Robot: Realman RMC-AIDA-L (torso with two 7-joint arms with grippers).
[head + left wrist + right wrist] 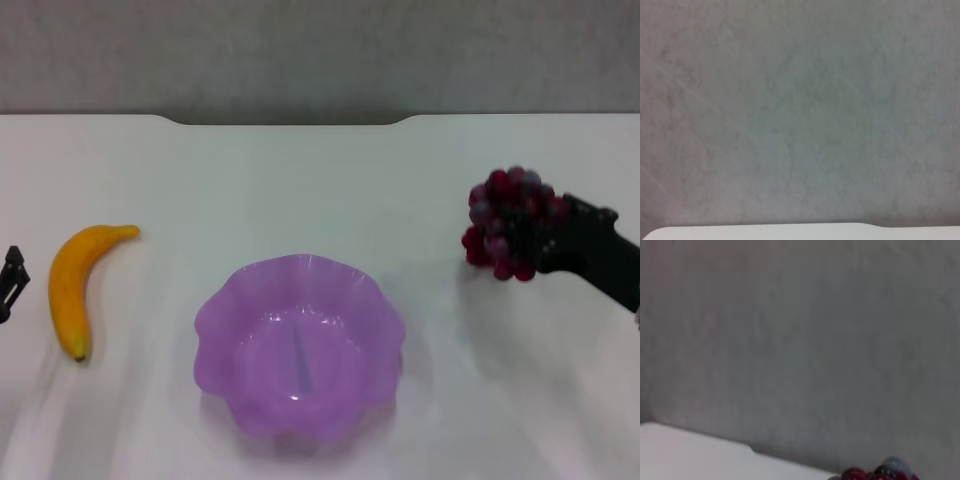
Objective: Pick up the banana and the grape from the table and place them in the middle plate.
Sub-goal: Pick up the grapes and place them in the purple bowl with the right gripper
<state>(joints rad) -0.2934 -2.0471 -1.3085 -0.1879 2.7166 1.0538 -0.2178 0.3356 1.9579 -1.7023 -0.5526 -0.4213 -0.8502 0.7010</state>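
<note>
Right hand [545, 245] clamped on the grape [505, 222], lifted above the worktop [300, 170]. Middle plate [215, 325] lower and toward the left hand, empty. Banana [72, 285] flat on the worktop just beside the left hand [10, 280]; the two are apart.

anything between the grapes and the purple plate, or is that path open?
Nothing visible. The grape sits at the right pincer, and only bare table lies between it and the middle plate. The banana lies on the plate's far side, near the left pincer.
</note>
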